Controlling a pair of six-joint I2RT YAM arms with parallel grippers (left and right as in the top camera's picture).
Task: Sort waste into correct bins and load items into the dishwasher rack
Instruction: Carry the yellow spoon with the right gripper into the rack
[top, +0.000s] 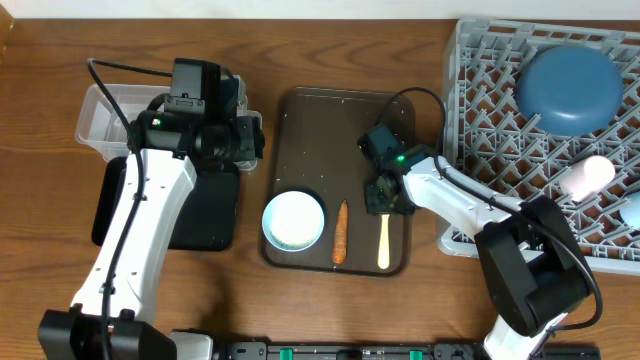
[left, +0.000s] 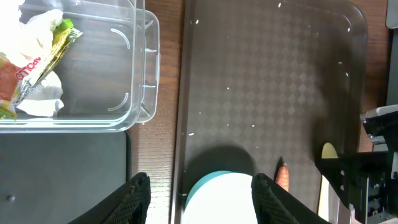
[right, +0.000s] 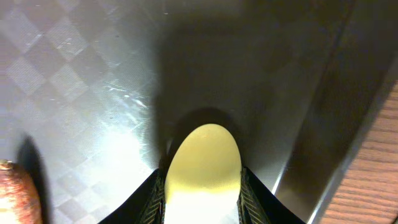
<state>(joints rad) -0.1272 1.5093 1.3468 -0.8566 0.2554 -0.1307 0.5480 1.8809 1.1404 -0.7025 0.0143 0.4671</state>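
Your right gripper (right: 200, 186) is low over the dark brown serving tray (top: 320, 140), closing on the rounded bowl end of the pale yellow spoon (right: 202, 162). Its dark fingers (right: 155, 196) hug both edges of the smooth, matte plastic oval. From the wrist view the pads look to be in contact, though how firmly they press is hard to tell. The spoon lies flat near the tray's right rim, with its slim handle running toward the front edge.

The tray has a faint diamond-check texture, a glossy sheen and rounded corners. A few white rice grains (left: 228, 88) are scattered over it. The small orange carrot (top: 340, 232), tapered and rough-skinned, lies just left of the spoon and parallel to it. The round white bowl (top: 294, 220) sits in the tray's front left corner.

Your left gripper (left: 200, 183) hovers at the tray's left edge with its jaws apart, holding nothing. Behind it the clear plastic tub (top: 105, 115) holds crumpled white tissues (left: 40, 25) and the crinkled yellow-green wrapper (left: 43, 62). The flat black tray (top: 205, 210) lies just in front of the tub.

At the far right, the grey lattice rack (top: 480, 100) carries the upturned dark blue bowl (top: 568, 85) and a pale pink cup (top: 588, 177).
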